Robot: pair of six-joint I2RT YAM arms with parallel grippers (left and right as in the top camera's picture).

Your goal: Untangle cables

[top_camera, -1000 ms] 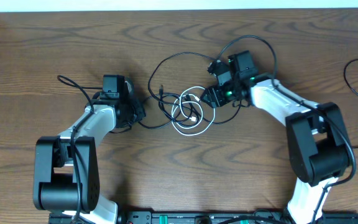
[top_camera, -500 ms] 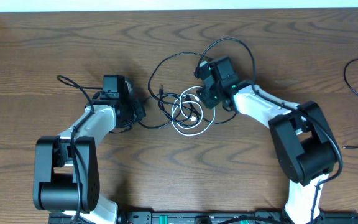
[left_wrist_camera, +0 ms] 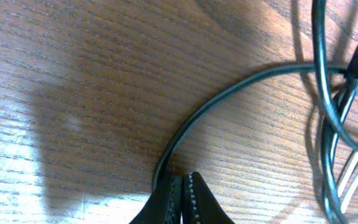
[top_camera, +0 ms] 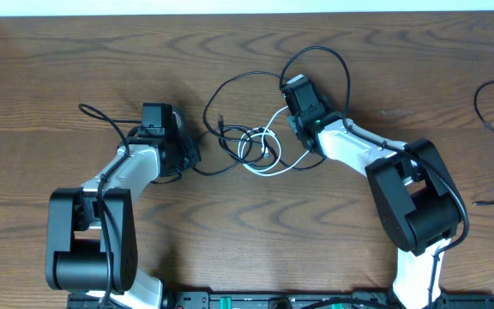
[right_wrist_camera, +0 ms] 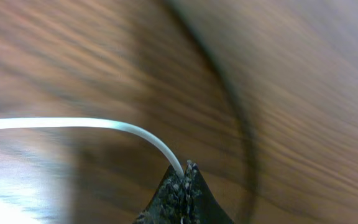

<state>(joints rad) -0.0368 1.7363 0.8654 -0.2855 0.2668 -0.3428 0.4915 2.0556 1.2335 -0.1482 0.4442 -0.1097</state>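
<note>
Dark brown wooden worktop (top_camera: 75, 69) with bold wavy grain and a soft satin sheen. The black cable (left_wrist_camera: 229, 93) has a smooth, faintly glossy jacket, probably plastic. The white cable (right_wrist_camera: 73, 123) looks smooth, though blurred. The left end effector (left_wrist_camera: 184, 180) is matt black with fine toothed edges, and the right end effector (right_wrist_camera: 187, 171) is grainy and matt. The arm shells (top_camera: 358, 142) are glossy white plastic.

In my right wrist view the table (right_wrist_camera: 73, 50) is smeared, a dark cable (right_wrist_camera: 244, 130) is only a soft streak, and the white cable (right_wrist_camera: 104, 124) pinched in my right claw (right_wrist_camera: 187, 167) runs off the left edge. In my left wrist view the black cable (left_wrist_camera: 229, 93) vanishes beside my closed left claw (left_wrist_camera: 182, 180), itself cut off by the bottom edge, so I cannot tell whether it is clamped or passes behind. From overhead neither claw's tips can be seen.
</note>
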